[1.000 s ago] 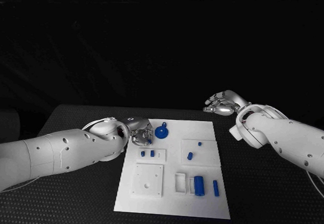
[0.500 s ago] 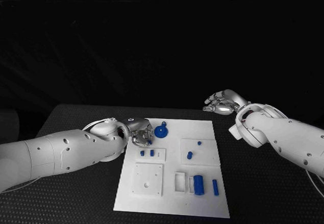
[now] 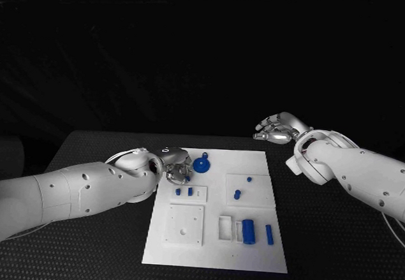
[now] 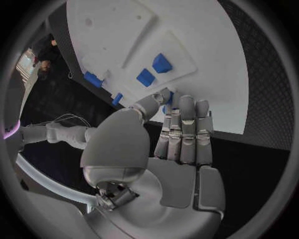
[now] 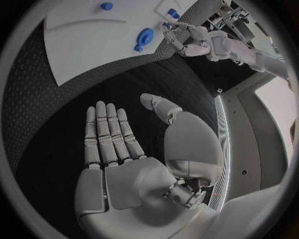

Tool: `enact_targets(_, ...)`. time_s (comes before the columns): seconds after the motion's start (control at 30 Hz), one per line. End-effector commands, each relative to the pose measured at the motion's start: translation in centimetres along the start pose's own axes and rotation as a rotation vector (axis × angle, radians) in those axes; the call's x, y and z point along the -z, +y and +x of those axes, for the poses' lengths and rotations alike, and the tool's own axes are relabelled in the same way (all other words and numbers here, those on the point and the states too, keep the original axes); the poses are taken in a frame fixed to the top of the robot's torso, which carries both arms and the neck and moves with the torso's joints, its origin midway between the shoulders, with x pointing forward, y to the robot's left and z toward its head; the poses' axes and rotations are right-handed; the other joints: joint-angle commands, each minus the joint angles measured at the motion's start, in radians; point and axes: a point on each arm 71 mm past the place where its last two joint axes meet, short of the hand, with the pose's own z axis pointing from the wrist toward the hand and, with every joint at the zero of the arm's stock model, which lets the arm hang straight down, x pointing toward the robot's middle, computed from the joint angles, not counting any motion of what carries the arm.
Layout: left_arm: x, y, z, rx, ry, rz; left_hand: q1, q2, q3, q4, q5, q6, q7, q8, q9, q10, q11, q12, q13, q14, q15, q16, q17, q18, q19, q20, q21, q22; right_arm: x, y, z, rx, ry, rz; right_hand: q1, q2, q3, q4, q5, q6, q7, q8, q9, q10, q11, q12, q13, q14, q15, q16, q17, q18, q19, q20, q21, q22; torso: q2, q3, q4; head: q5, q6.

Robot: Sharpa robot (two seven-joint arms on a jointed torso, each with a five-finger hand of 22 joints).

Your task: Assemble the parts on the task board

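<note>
Left robot hand: low over the task board's far left part, fingers extended side by side and thumb bent toward them, fingertips at a small blue piece that is mostly hidden behind them; whether it is pinched or only touched cannot be told. Beside the hand, on the board: one round blue part with a stem. Right robot hand: raised beyond the board's far right corner, well apart from it, palm flat, fingers straight and slightly spread, holding nothing. Board: one white plate lying flat mid-worktop. Blue parts counted on it in the head view: two small blocks side by side in a raised white holder, one tiny stud, one small oblong piece, one thick cylinder, one thin bar. Arms: left reaches in low across the worktop; right is bent upward, forearm above the worktop.
</note>
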Motion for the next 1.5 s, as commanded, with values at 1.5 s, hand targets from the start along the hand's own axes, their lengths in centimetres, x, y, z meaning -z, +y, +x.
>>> enact_targets(1.5,0.5,0.6,0.8,-0.004,-0.007,-0.009,0.031,-0.05,0.006,-0.035,-0.003,-0.173,0.01,-0.086,-0.045,-0.033,0.013,-0.017,-0.013,-0.002,0.013,0.011,0.006,0.011,0.007,-0.015,-0.016,0.02,0.1,-0.2,-0.1,0.001,0.009,-0.005,0.011,0.003,-0.004,-0.001,0.004,0.0,0.024,0.006,-0.003,0.008,-0.002,-0.007,-0.005,-0.001,0.005,-0.006,-0.003,-0.004,-0.007,0.001,-0.007,0.003,0.0,-0.0008,0.0004,-0.006,0.004)
